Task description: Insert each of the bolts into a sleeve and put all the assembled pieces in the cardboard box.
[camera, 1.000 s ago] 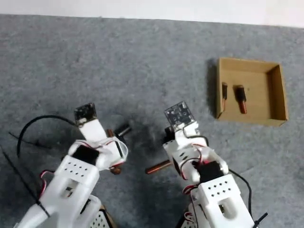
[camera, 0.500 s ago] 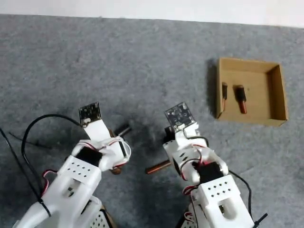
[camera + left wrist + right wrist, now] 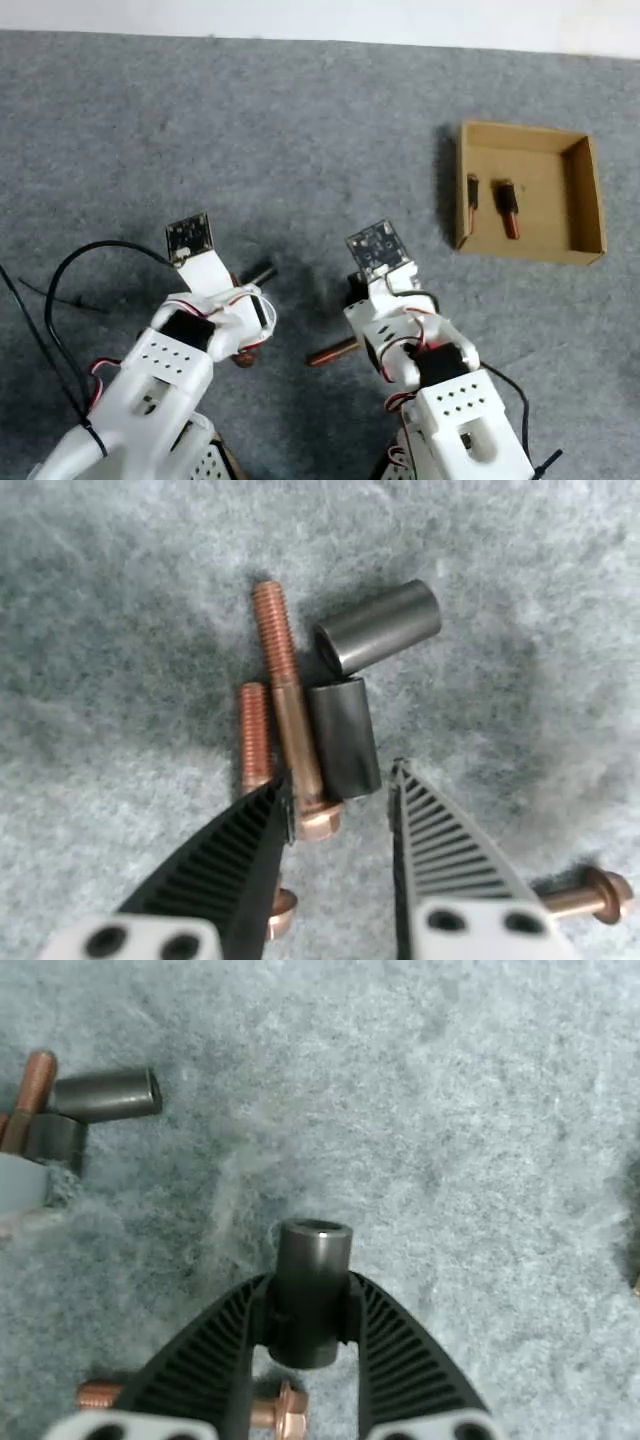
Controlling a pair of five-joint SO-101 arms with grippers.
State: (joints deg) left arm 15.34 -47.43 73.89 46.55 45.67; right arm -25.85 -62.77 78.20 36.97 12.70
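On the desk [image 3: 300,120], the left tool [image 3: 342,777] stands open astride a bolt [image 3: 288,700] and sleeve [image 3: 343,738]; the right tool [image 3: 307,1290] grips another sleeve [image 3: 314,1250]. Two assembled pieces [image 3: 508,208] lie in the cardboard box [image 3: 585,190].

A white plastic left arm [image 3: 160,370] and matching right arm [image 3: 445,395] have perforated housings, red and black wires [image 3: 93,368], and a square dark circuit board [image 3: 188,237] at each wrist. The left gripper [image 3: 340,780] and right gripper [image 3: 307,1285] have black ribbed fingers [image 3: 225,870] on pale grey bases.
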